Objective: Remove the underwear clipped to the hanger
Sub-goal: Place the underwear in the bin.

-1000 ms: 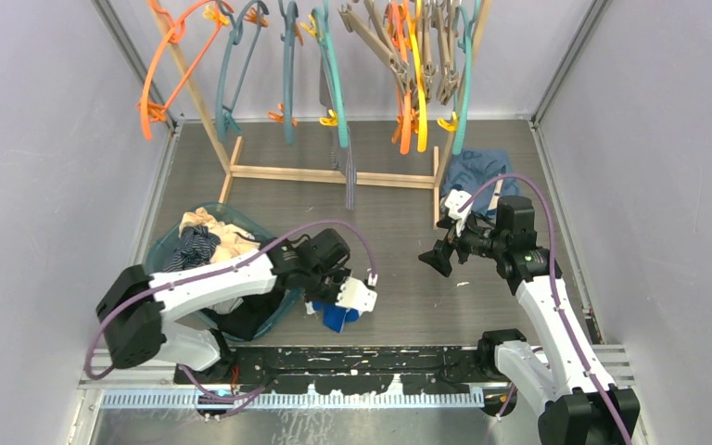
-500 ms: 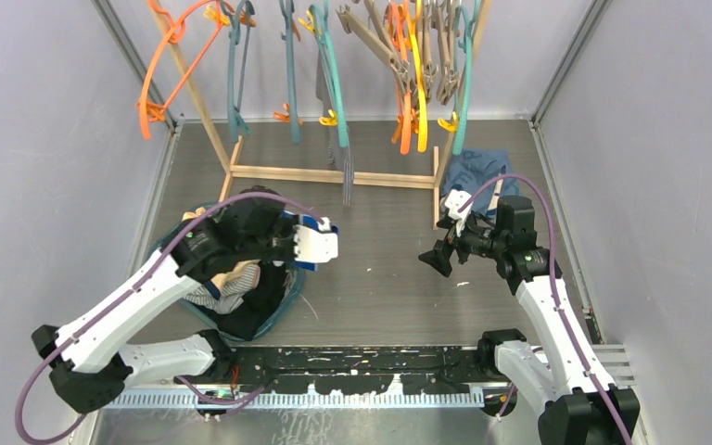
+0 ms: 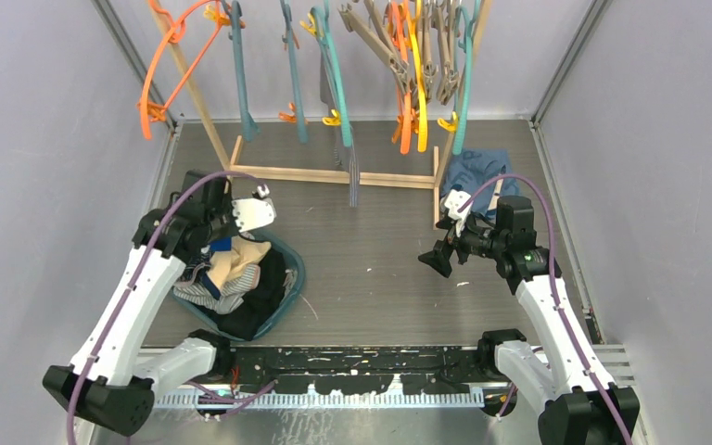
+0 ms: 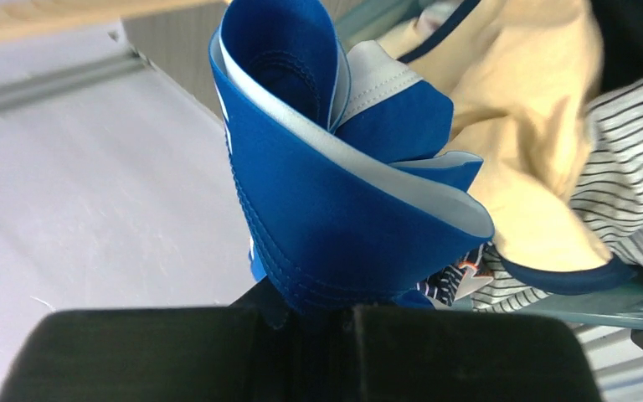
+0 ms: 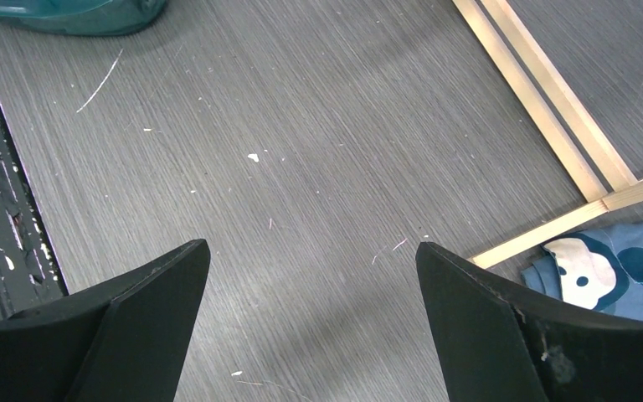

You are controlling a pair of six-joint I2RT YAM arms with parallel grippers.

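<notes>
Since the left arm swung from the right side of the basket (image 3: pixel 295 274) across to its far rim in the last second, the bright blue underwear (image 4: pixel 335 193) now hangs at that rim. The left end effector (image 4: pixel 301 314) is pinching it tight, so no release yet.

- In the basket: beige underwear (image 4: pixel 536 126) and pinstriped underwear (image 4: pixel 628 167), already off their hangers.
- Right of the basket: the right end effector (image 5: pixel 308 251) hasn't moved. It's spread wide, empty, hovering over the surface.
- Beyond the basket: the rack (image 3: pixel 334 173). One striped piece (image 3: pixel 351 171) looks still clipped under the teal hanger (image 3: pixel 334 74).

My read: the drop is next, then that last piece.
</notes>
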